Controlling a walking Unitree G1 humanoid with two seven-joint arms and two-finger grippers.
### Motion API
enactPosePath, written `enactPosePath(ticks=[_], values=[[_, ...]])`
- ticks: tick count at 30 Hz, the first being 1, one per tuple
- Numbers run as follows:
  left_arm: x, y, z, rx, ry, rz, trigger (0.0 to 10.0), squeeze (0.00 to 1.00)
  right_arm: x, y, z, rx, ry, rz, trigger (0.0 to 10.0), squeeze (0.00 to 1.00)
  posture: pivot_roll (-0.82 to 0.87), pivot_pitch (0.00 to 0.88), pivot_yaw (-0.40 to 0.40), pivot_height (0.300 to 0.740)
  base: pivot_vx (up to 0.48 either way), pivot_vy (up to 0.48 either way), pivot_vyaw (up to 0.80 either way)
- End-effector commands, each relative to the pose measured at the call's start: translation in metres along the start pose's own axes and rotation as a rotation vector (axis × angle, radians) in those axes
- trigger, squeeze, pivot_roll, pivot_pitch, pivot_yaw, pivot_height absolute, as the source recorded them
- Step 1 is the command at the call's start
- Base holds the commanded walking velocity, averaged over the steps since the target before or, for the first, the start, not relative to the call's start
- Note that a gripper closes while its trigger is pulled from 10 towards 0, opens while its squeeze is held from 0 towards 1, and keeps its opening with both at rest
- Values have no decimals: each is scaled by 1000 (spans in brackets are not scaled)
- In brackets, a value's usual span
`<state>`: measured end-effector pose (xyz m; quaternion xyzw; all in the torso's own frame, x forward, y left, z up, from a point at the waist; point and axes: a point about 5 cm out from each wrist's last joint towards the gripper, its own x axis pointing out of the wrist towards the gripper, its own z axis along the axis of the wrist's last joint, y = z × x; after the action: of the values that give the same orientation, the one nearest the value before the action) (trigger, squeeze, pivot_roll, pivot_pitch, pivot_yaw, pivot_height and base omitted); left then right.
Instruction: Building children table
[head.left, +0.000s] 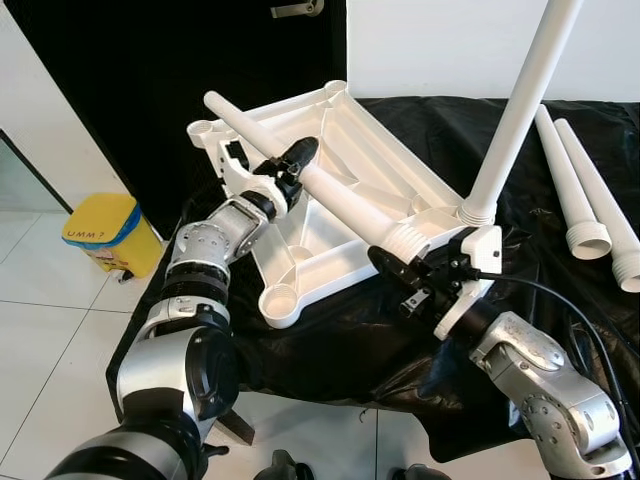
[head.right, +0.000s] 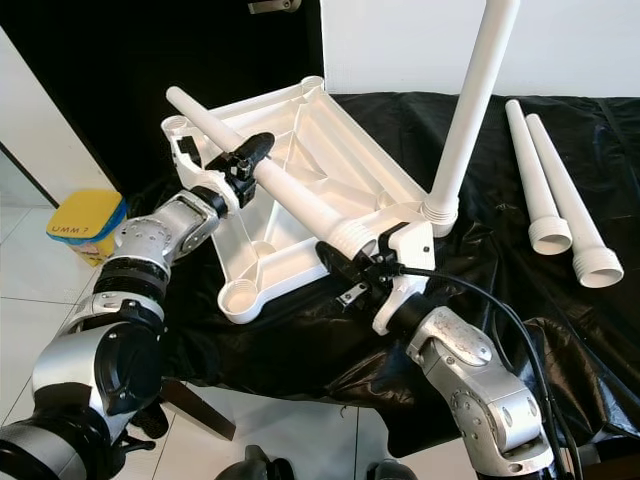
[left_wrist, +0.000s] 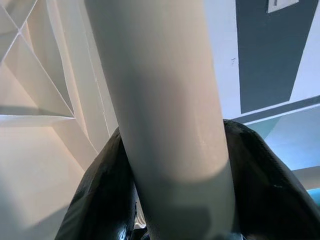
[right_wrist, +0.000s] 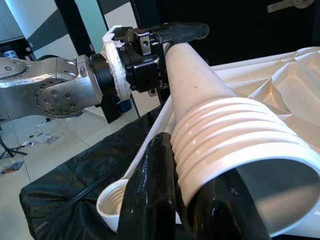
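Right gripper (head.left: 397, 268) clamped on threaded end of table leg (head.left: 340, 198), at 5 o'clock | left gripper (head.left: 290, 163) closed round same leg's midsection, 10 o'clock of it | leg held over upturned tabletop (head.left: 340, 130) on black cloth (head.left: 420, 130) | spare legs (head.left: 580, 190) at 2 o'clock.

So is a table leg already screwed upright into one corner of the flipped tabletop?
Yes: one white leg stands upright in a corner socket of the tabletop, while both grippers hold another leg across it.

Both claws, left (head.left: 297, 160) and right (head.left: 398, 262), seemingly clamped shut.
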<state>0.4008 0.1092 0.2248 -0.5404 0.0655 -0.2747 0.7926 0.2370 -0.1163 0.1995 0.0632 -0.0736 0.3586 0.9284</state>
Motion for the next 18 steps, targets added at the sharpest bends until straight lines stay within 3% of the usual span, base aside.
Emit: enactPosePath(ticks=[1, 2, 3, 14, 15, 16, 18], values=[[-2, -1, 11, 38, -38, 5, 0, 0, 1, 10, 4, 3, -16, 82, 10000, 0, -255, 87, 89, 740, 0, 0, 0], [-1, -2, 13, 22, -50, 4, 0, 0, 0, 9, 3, 4, -9, 81, 10000, 451, -254, 86, 88, 740, 0, 0, 0], [-1, -1, 16, 13, -66, 8, 0, 0, -1, 8, 2, 7, -3, 84, 10000, 1000, -255, 84, 86, 740, 0, 0, 0], [-5, 2, 27, 14, -105, 32, 0, 0, -11, 3, -2, -18, 58, 92, 10000, 1000, -247, 97, 71, 740, 0, 0, 0], [-6, 2, 30, 38, -106, 35, 8667, 0, -14, 0, -4, -29, 83, 86, 10000, 1000, -245, 99, 69, 740, 0, 0, 0], [-7, 2, 33, 84, -104, 38, 10000, 0, -19, -3, -6, -43, 121, 81, 10000, 165, -245, 100, 67, 740, 0, 0, 0], [-7, 2, 33, 84, -104, 38, 10000, 0, -19, -3, -6, -43, 121, 81, 10000, 165, -245, 100, 67, 740, 0, 0, 0]])
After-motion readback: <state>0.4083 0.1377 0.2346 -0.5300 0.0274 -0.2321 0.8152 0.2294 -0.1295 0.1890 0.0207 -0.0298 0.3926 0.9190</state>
